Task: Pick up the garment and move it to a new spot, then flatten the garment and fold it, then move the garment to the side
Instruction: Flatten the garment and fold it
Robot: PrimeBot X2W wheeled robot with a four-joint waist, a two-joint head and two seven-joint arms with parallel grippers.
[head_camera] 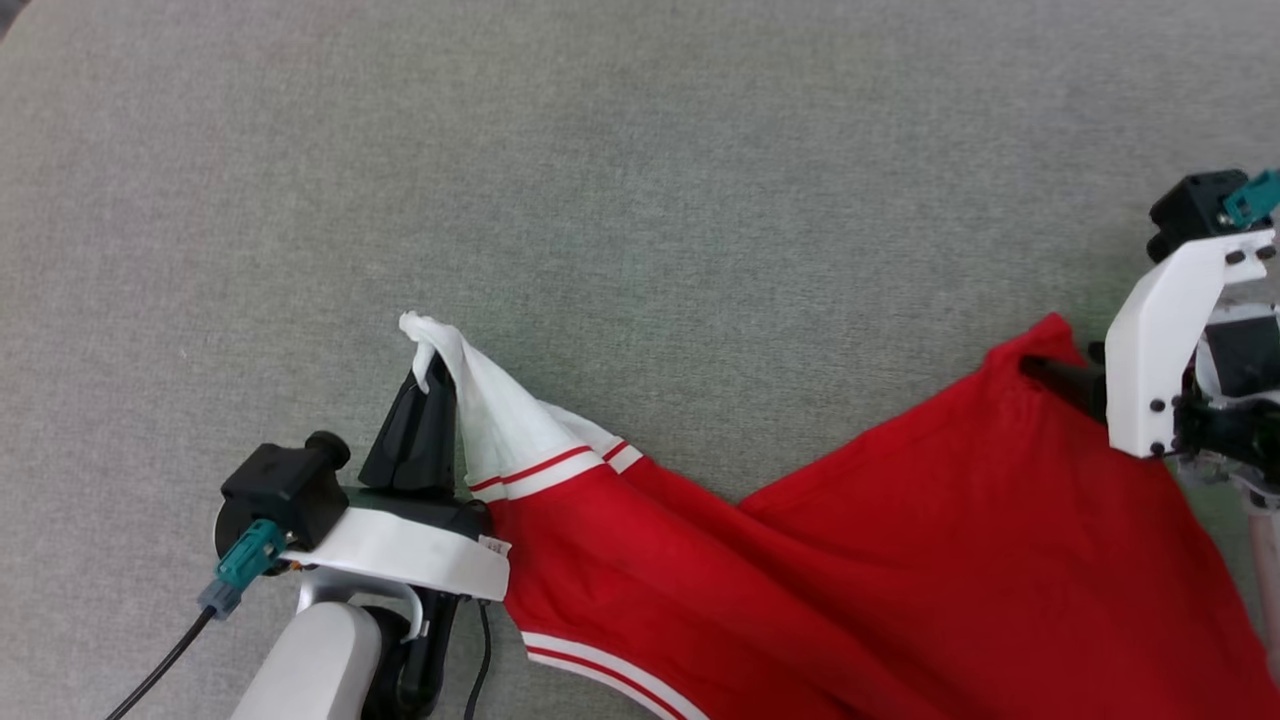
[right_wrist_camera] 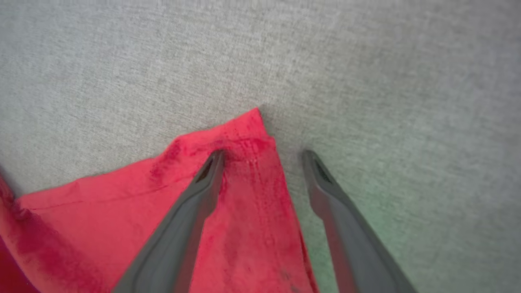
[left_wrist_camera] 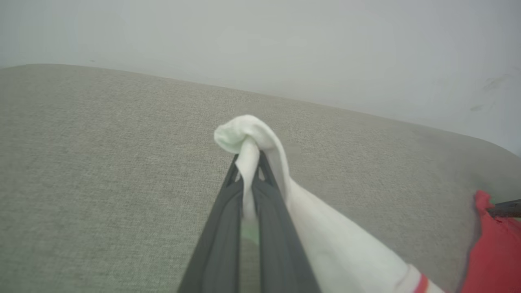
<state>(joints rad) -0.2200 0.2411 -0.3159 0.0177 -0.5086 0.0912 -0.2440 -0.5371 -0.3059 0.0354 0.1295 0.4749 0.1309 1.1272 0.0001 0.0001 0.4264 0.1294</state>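
At eight o'clock in the head view, the left gripper [left_wrist_camera: 247, 165] has its jaws pinched tight on the white sleeve cuff [head_camera: 480, 400], holding it raised off the grey fabric surface [head_camera: 640, 150], probably to draw that end taut. The garment [head_camera: 900, 560] spreads through six o'clock to three o'clock. There the right gripper [right_wrist_camera: 264, 156] stands with jaws wide astride a red corner, gripping nothing; the diagonal crease at five o'clock looks like the main hindrance.
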